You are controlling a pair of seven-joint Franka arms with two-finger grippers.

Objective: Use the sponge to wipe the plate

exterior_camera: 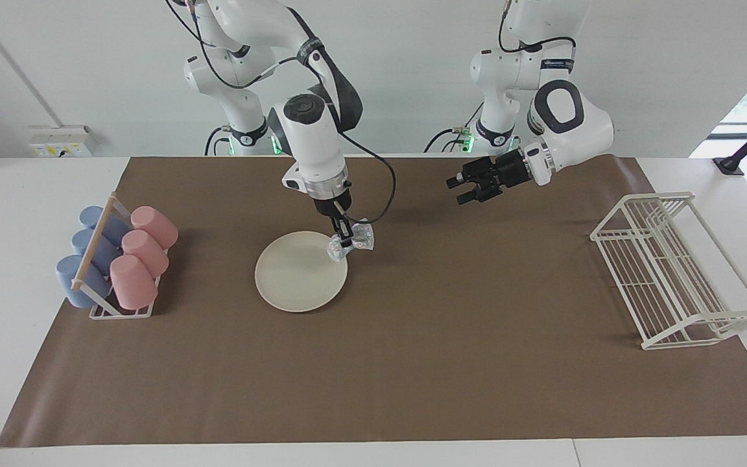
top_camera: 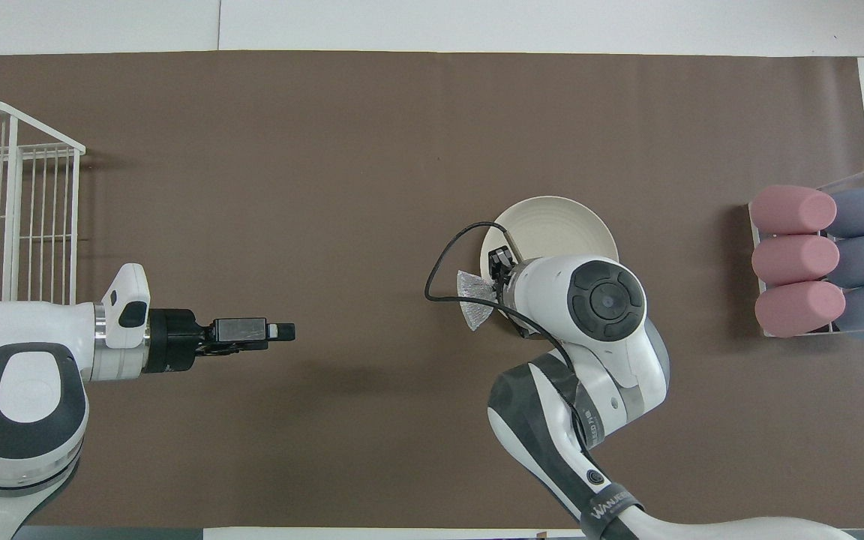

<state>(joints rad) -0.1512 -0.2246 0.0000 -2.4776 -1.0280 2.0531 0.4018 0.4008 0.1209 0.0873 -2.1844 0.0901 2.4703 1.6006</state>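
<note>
Silvery mesh sponge pinched in right gripper, fingers pressed together on it. Gripper points down over edge of cream plate, at rim toward left arm's end; whether sponge touches rim, cannot tell. Plate lies flat on brown mat, mostly below gripper and toward right arm's end from it. Left gripper hangs over bare mat, well apart from sponge, fingers spread, holding nothing. Cup rack and white wire rack at table's two ends.
</note>
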